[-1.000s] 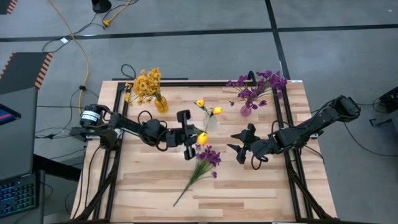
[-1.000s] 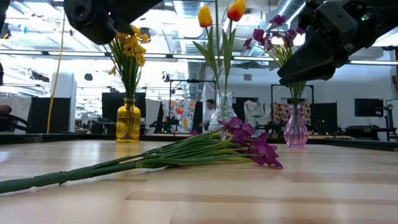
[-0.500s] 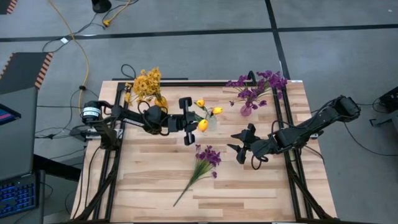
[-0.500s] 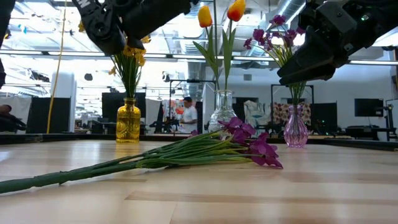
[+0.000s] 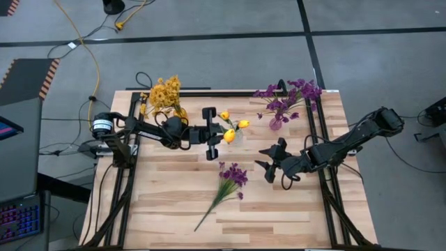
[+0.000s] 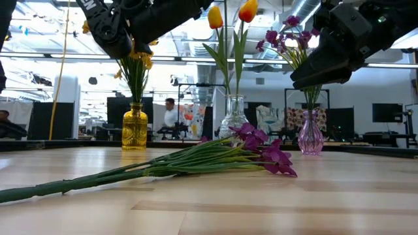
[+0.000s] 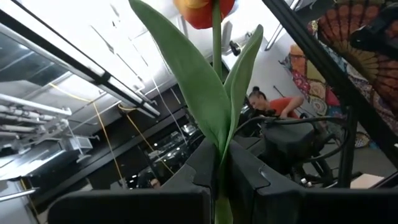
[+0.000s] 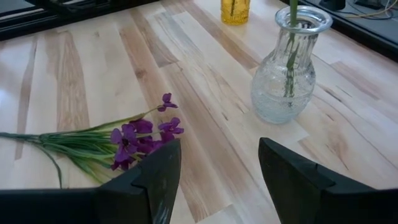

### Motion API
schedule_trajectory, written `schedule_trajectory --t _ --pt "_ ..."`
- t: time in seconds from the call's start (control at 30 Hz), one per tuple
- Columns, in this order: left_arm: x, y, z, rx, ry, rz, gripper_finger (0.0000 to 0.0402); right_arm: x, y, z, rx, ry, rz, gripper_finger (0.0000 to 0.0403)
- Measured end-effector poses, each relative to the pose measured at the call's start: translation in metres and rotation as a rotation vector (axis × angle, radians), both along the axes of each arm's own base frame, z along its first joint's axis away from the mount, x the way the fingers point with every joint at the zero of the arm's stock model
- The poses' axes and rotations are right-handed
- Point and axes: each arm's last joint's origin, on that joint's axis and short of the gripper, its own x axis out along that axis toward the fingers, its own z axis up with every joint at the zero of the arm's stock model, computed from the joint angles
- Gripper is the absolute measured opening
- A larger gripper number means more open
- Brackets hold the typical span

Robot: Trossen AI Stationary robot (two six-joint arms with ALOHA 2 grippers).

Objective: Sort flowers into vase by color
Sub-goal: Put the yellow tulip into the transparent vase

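My left gripper (image 5: 212,135) is shut on an orange-yellow tulip (image 5: 228,136), held high just left of the clear glass vase (image 5: 236,137). That vase holds two tulips (image 6: 215,16). The amber vase (image 6: 134,128) holds yellow clusters (image 5: 165,93), and the pink vase (image 6: 311,134) holds purple blooms (image 5: 289,95). A bunch of purple flowers (image 5: 228,183) lies flat on the table. My right gripper (image 8: 217,180) is open and empty. It hovers right of the bunch, which also shows in the right wrist view (image 8: 124,140). My left gripper pinches the tulip's green stem (image 7: 219,177) between its two fingers, just below where the leaves split off. The fingers come about level from the table's left and lie across the stem. The tulip stands about upright, bud (image 7: 202,9) on top, lifted clear of the table; its lower end is hidden.
Black frame rails (image 5: 317,139) run along the table's left, right and far sides. The three vases stand in a row near the far edge. Bare wood (image 5: 279,216) lies toward the near edge. People show in the room behind the table in the low view.
My left gripper has carried the tulip toward the table's far edge, from above the purple bunch's blooms to just left of the clear vase. The tulip stays clear of the table. My right arm and the bunch have kept still.
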Motion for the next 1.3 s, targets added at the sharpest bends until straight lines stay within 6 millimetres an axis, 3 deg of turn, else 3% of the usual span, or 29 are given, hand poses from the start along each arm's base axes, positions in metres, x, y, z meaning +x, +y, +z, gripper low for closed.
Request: schedule_trajectory --t 0.47,1.03,1.3 --pt "0.009 -0.007 0.008 0.024 0.006 -0.003 0.0006 0.002 -0.006 0.0 -0.016 0.004 -0.022 0.0243" --pt "0.013 -0.003 0.003 0.052 0.033 0.057 0.0006 0.002 -0.007 0.0 -0.013 0.001 -0.027 0.0243" --pt "0.022 -0.001 -0.01 0.04 0.007 0.054 0.0002 0.003 -0.007 0.001 -0.01 -0.004 -0.026 0.0243"
